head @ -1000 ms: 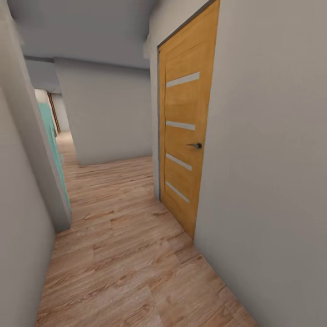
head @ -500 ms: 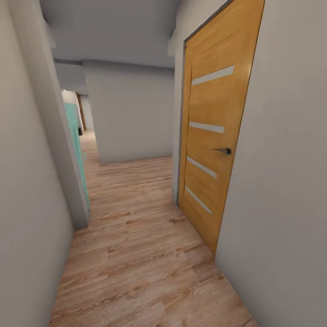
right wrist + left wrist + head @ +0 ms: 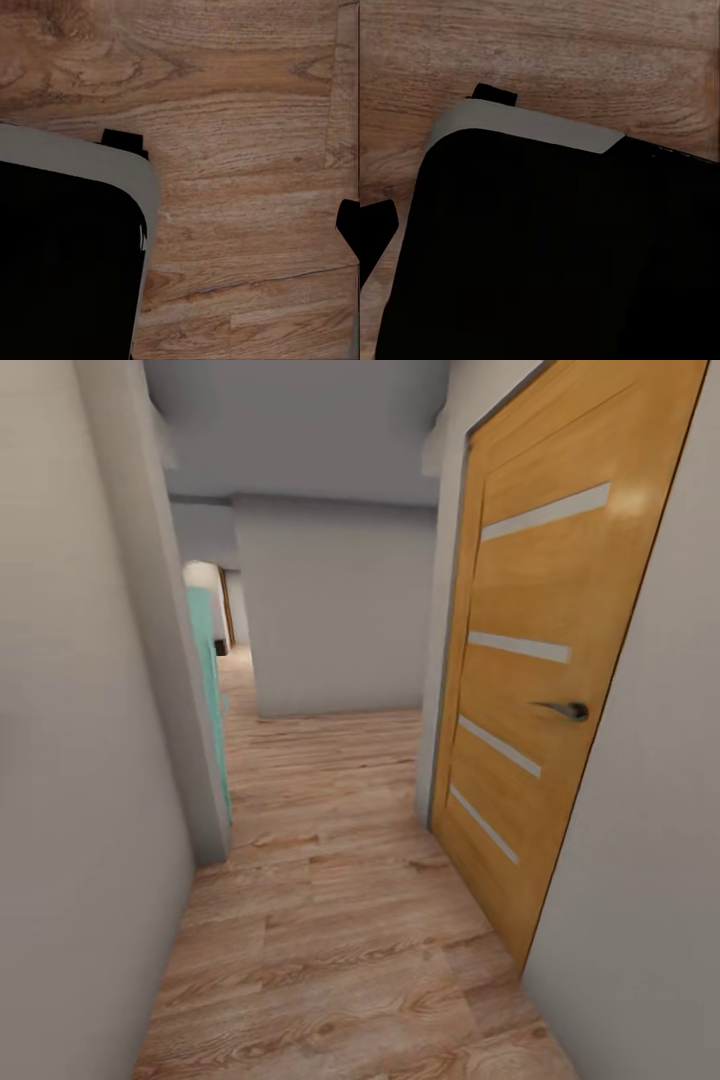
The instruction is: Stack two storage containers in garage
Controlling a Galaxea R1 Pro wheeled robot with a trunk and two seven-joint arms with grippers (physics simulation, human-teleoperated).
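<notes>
No storage container can be made out from the hallway the robot stands in, so which way either lies from a pincer, or which arm is nearer, cannot be judged. The head view shows wood plank flooring (image 3: pixel 330 920) running between pale walls, a wooden door (image 3: pixel 545 690) with frosted strips closed on the right, and a teal panel (image 3: pixel 208 680) at an opening on the left. Both wrist views look down on the robot's dark base (image 3: pixel 555 255) over planks; whether either pincer is clenched or released cannot be told.
</notes>
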